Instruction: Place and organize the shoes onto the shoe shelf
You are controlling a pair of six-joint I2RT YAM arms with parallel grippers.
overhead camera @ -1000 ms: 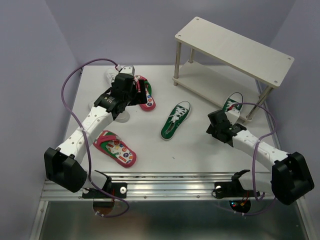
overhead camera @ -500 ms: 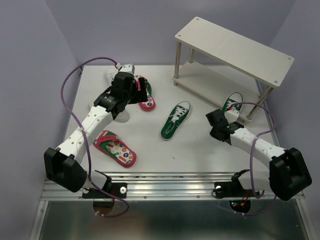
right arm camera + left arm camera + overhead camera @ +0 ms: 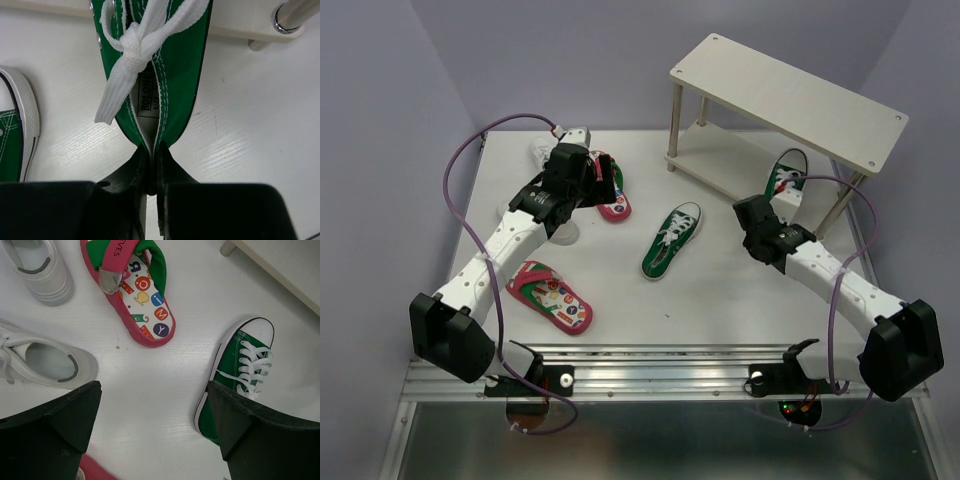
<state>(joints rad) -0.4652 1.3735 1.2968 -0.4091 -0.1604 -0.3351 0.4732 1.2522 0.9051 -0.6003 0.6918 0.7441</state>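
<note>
My right gripper (image 3: 151, 160) is shut on the heel of a green lace-up sneaker (image 3: 170, 75), which hangs toe-first over the front edge of the shoe shelf's lower board (image 3: 240, 15). From above, that sneaker (image 3: 785, 180) sits beside the beige two-tier shoe shelf (image 3: 790, 95). A second green sneaker (image 3: 672, 240) lies mid-table. My left gripper (image 3: 155, 410) is open above bare table, between a white sneaker (image 3: 45, 365) and the green sneaker (image 3: 240, 375). A red-pink flip-flop (image 3: 145, 305) lies just ahead of it, with another white sneaker (image 3: 37, 270) beyond.
Another flip-flop (image 3: 550, 296) lies near the front left, beside the left arm. The shelf's front right post (image 3: 287, 17) stands close to the held sneaker. The left arm covers most of the white sneakers from above.
The right gripper has shut on the green sneaker's heel and carried it away from the bases, onto the edge of the shelf's lower board. The left arm has stayed put.
</note>
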